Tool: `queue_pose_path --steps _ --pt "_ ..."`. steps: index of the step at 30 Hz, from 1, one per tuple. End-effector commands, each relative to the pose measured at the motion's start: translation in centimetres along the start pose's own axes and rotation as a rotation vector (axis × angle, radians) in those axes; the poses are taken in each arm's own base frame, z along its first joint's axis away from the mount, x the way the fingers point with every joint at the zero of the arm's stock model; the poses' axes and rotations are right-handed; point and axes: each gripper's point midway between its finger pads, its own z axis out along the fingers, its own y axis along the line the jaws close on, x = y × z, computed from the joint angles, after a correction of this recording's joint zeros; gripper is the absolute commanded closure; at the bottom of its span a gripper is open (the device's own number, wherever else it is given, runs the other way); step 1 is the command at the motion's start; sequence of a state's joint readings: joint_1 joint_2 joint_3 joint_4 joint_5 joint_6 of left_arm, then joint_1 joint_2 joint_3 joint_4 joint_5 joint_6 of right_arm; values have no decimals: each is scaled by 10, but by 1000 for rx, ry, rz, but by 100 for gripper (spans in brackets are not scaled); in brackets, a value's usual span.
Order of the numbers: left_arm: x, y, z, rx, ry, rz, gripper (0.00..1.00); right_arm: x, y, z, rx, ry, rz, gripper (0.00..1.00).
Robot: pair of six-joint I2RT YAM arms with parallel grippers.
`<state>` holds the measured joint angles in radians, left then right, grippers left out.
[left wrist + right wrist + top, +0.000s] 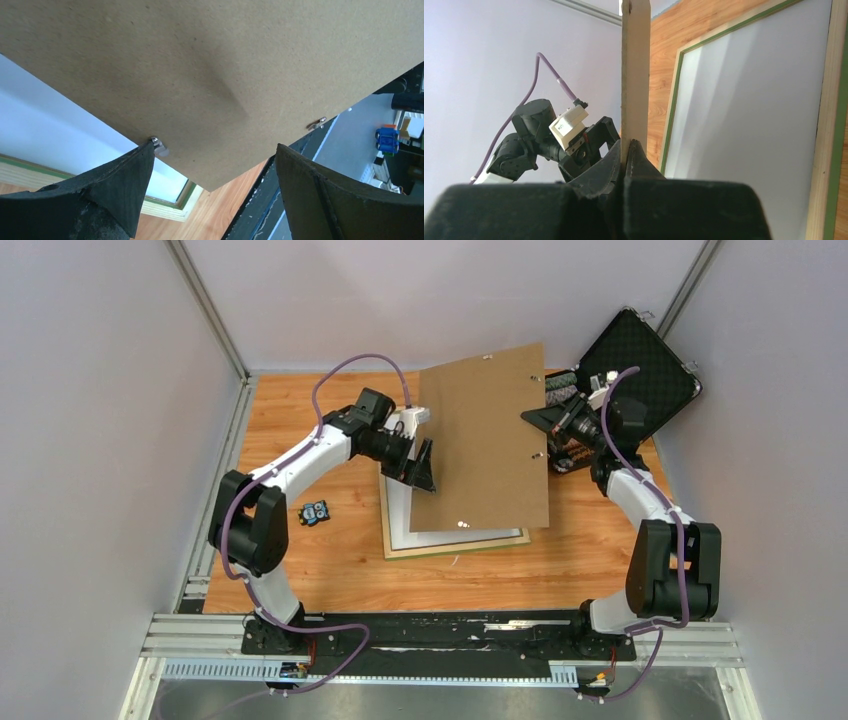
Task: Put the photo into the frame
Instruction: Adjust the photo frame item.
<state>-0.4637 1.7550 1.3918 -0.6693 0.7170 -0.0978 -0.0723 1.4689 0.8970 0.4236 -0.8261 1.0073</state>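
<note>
A plain brown backing board (485,440) hangs tilted above the table, and my right gripper (540,418) is shut on its right edge. The right wrist view shows that edge (635,75) pinched between the jaws of the right gripper (629,145). My left gripper (425,462) stands open at the board's left edge, just above the board (200,65), with nothing between its fingers (125,190). The frame (455,546) lies flat below, pale wood up, with a green inner lip (671,125). A white surface (744,125) fills it. The photo's print shows in no view.
An open black case (640,370) leans at the back right, close behind the right arm. A small blue toy (315,512) lies on the wooden table left of the frame. Grey walls close in both sides. A black rail (450,630) runs along the near edge.
</note>
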Motion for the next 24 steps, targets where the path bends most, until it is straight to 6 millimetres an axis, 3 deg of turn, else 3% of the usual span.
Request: queue_pose_path --steps 1,13,24 --pt "4 -5 7 25 12 41 3 -15 35 -8 -75 -54 -76 100" --pt "11 -7 3 14 20 66 3 -18 32 -10 -68 -63 -79 100" --pt "1 -13 -22 -56 -29 141 3 -18 28 -9 -63 -60 -72 100"
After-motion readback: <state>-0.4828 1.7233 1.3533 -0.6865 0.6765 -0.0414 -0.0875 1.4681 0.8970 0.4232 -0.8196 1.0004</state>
